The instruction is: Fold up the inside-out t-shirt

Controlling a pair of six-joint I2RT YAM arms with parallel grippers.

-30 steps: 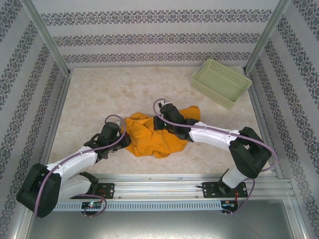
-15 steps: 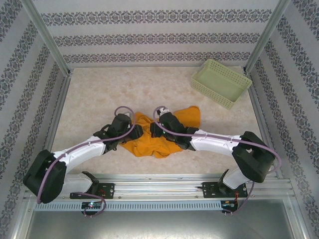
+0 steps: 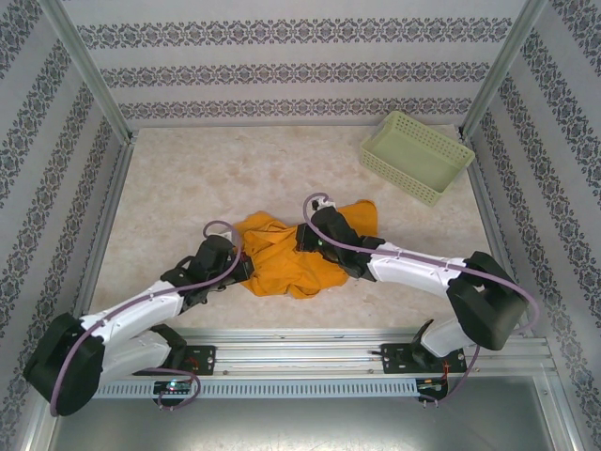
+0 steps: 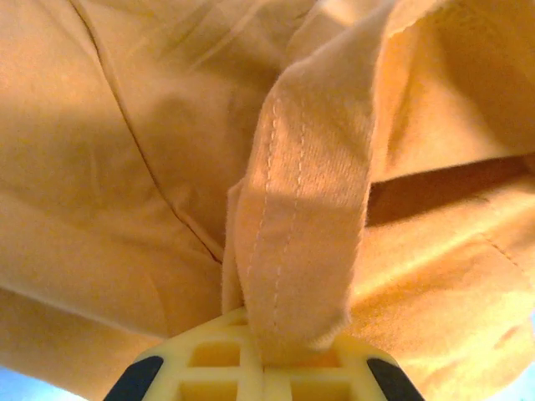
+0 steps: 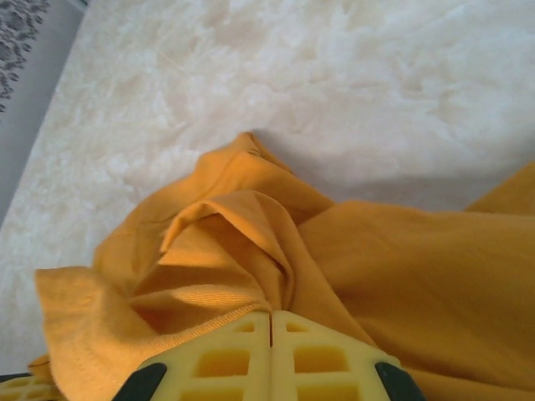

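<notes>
left tool (image 4: 266,357) pinches t-shirt (image 4: 125,167) hem | right tool (image 5: 270,331) pinches fold | overhead: basket (image 3: 399,177)

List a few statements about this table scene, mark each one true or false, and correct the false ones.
1. The t-shirt lies spread flat on the table. False: it is bunched in a heap.
2. The jaws of the left arm are shut on a hemmed fold of the t-shirt. True.
3. The basket holds the t-shirt. False: it stands apart at the far right corner.
4. The jaws of the right arm are shut on the t-shirt's cloth. True.
</notes>
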